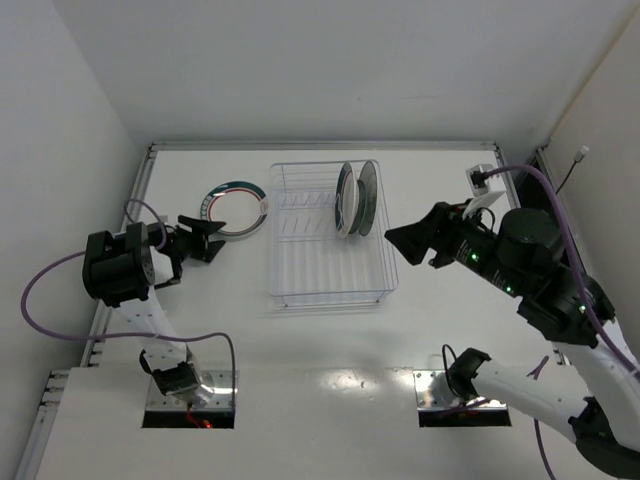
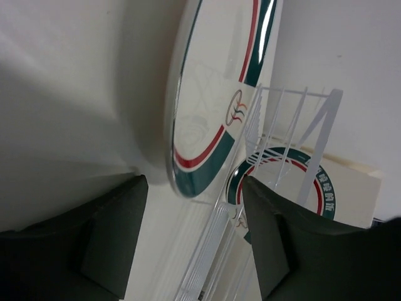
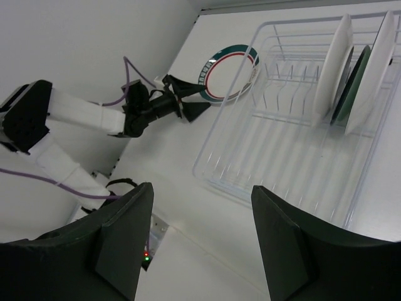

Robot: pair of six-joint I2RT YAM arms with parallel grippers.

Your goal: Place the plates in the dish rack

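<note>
A white plate with a green rim and red ring point(image 1: 235, 208) lies flat on the table, left of the dish rack point(image 1: 300, 280). It also shows in the left wrist view point(image 2: 213, 94) and the right wrist view point(image 3: 229, 72). Three plates stand in the rack's far right rows: two white ones point(image 3: 332, 66) point(image 3: 376, 63) with a teal one point(image 3: 351, 84) between them. My left gripper point(image 1: 212, 236) point(image 2: 194, 238) is open and empty, its fingertips just short of the flat plate's near edge. My right gripper point(image 1: 408, 243) point(image 3: 200, 244) is open and empty, raised to the right of the rack.
A white block with a black cable point(image 1: 483, 178) sits on my right arm, by the gripper. White walls close in the table on three sides, with a raised rail point(image 1: 140, 190) along the left edge. The rack's near rows point(image 3: 276, 144) hold nothing.
</note>
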